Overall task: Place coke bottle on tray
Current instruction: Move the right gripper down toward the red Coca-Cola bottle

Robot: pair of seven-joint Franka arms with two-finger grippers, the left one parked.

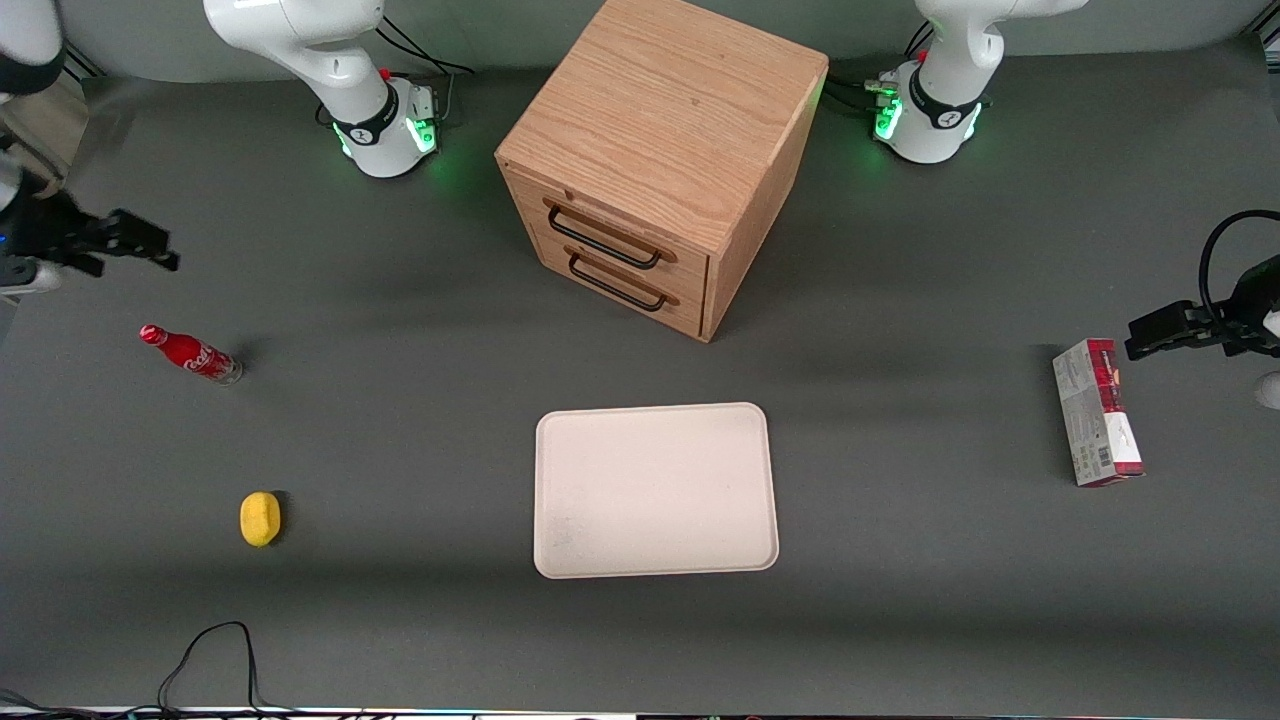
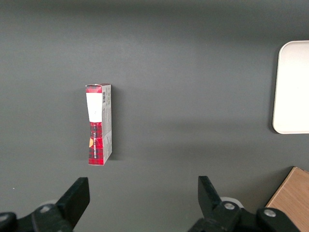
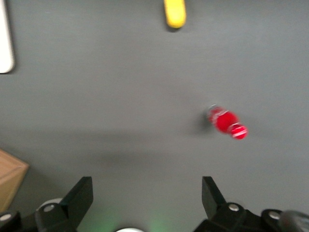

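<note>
The coke bottle (image 1: 190,354) is small, slim and red with a red cap and white script. It stands on the grey table toward the working arm's end, and it also shows in the right wrist view (image 3: 226,122). The cream-white tray (image 1: 655,490) lies flat at the table's middle, in front of the wooden drawer cabinet; an edge of it shows in the right wrist view (image 3: 5,43). My right gripper (image 1: 140,245) hangs high above the table, farther from the front camera than the bottle. It is open and empty (image 3: 145,193).
A wooden two-drawer cabinet (image 1: 660,160) stands at the table's middle. A yellow lemon-like object (image 1: 260,519) lies nearer the front camera than the bottle. A red-and-grey carton box (image 1: 1097,412) lies toward the parked arm's end. A black cable (image 1: 210,650) loops at the front edge.
</note>
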